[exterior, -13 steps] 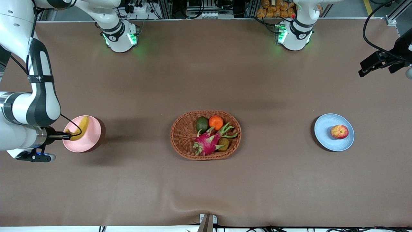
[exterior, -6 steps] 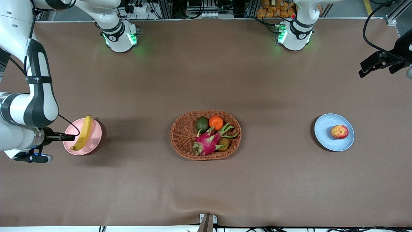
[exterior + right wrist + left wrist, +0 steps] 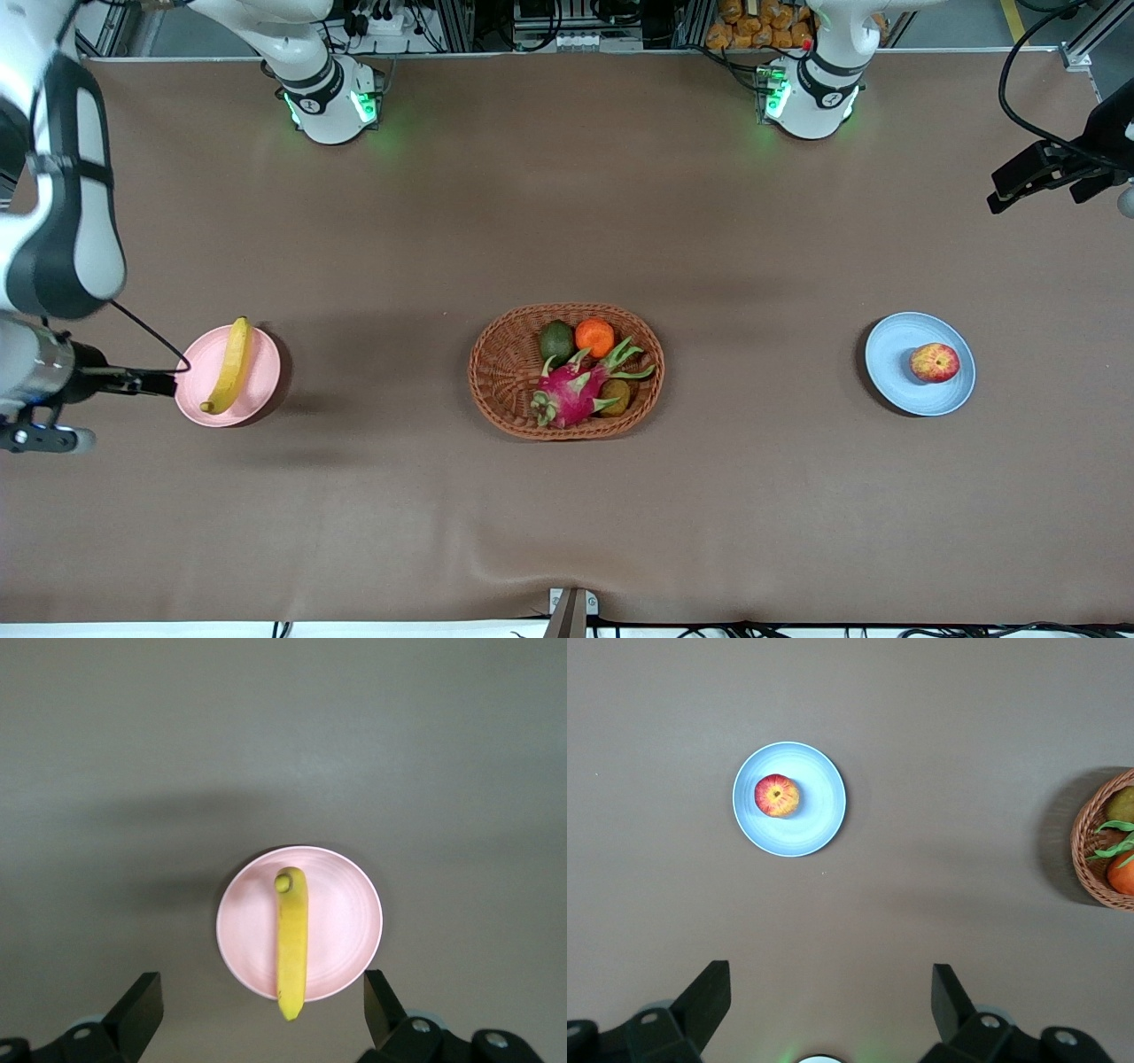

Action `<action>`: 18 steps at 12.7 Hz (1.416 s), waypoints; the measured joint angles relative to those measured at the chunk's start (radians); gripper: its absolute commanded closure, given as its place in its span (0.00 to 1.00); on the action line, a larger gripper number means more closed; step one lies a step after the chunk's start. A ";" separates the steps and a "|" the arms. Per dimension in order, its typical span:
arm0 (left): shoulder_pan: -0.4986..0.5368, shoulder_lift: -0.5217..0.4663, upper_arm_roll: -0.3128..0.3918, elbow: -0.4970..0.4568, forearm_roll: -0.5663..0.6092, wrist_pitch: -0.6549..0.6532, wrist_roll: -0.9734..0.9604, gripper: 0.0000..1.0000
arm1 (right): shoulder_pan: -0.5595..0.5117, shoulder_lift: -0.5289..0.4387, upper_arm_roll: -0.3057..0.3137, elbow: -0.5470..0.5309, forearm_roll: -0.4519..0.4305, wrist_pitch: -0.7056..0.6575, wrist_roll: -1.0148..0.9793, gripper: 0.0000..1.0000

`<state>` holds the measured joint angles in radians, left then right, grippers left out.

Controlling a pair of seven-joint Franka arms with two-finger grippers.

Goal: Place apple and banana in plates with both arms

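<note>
The banana (image 3: 229, 368) lies across the pink plate (image 3: 261, 372) at the right arm's end of the table, its tips reaching the rim. The right wrist view shows the banana (image 3: 291, 939) on that plate (image 3: 341, 921), with my right gripper (image 3: 263, 988) open, empty and high over the plate's edge. The apple (image 3: 935, 362) sits on the blue plate (image 3: 895, 354) at the left arm's end. The left wrist view shows the apple (image 3: 777, 796) on that plate (image 3: 815, 806). My left gripper (image 3: 830, 979) is open and empty, high over bare table beside it.
An oval wicker basket (image 3: 505, 372) stands mid-table between the plates, holding a dragon fruit (image 3: 571, 394), an orange (image 3: 594, 336) and a green fruit (image 3: 556, 341). Its edge shows in the left wrist view (image 3: 1090, 868). A brown cloth covers the table.
My right gripper has let go of the banana, which now lies uncovered on the pink plate, and the right arm has drawn back from the plate. The left arm has not moved.
</note>
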<state>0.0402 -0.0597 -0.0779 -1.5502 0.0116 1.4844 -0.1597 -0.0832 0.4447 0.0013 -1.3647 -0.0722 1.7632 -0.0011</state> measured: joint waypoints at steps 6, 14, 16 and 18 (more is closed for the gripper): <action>0.000 0.000 0.000 -0.001 0.000 0.002 0.000 0.00 | 0.000 -0.234 0.000 0.005 0.087 -0.238 -0.011 0.00; 0.000 0.000 0.000 -0.001 0.000 0.003 0.000 0.00 | 0.000 -0.372 -0.033 -0.062 0.093 -0.337 -0.024 0.00; 0.000 0.000 0.000 -0.001 0.000 0.003 0.000 0.00 | 0.001 -0.394 -0.034 -0.078 0.094 -0.336 -0.025 0.00; 0.000 0.000 0.000 -0.001 0.000 0.003 0.000 0.00 | 0.006 -0.417 -0.034 -0.107 0.094 -0.318 -0.025 0.00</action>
<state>0.0403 -0.0593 -0.0778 -1.5510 0.0116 1.4875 -0.1597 -0.0775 0.0273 -0.0327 -1.4718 0.0222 1.4455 -0.0258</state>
